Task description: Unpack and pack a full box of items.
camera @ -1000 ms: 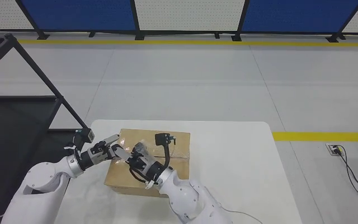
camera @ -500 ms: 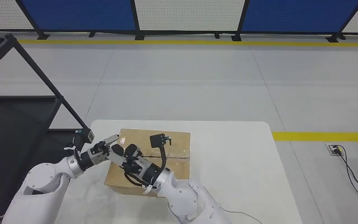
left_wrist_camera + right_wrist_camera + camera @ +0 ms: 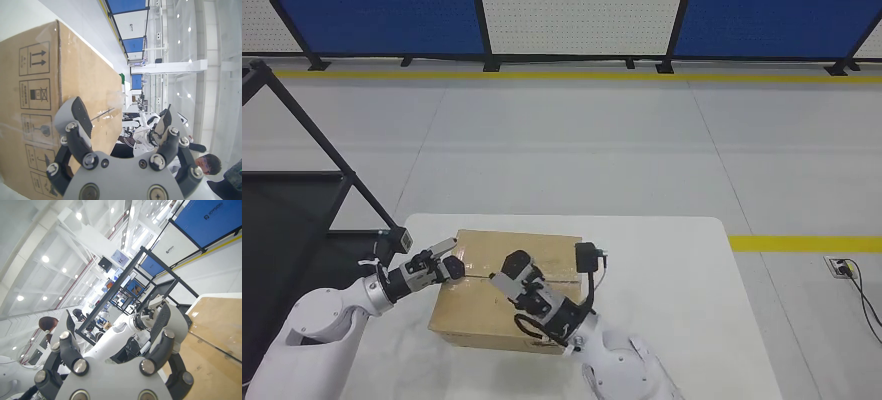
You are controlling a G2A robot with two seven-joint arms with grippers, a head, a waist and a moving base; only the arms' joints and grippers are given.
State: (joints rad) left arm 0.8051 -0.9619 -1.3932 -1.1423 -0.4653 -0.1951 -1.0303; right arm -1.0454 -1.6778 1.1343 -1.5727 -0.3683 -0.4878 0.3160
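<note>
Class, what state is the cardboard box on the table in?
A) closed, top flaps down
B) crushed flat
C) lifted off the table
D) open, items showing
A: the cardboard box rests on the table with its top flaps shut along the seam.

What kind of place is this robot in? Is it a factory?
Probably a big robot test hall, more lab than factory. Blue partition panels fence off the floor, a yellow floor line marks it, and round ceiling lights sit high overhead.
</note>
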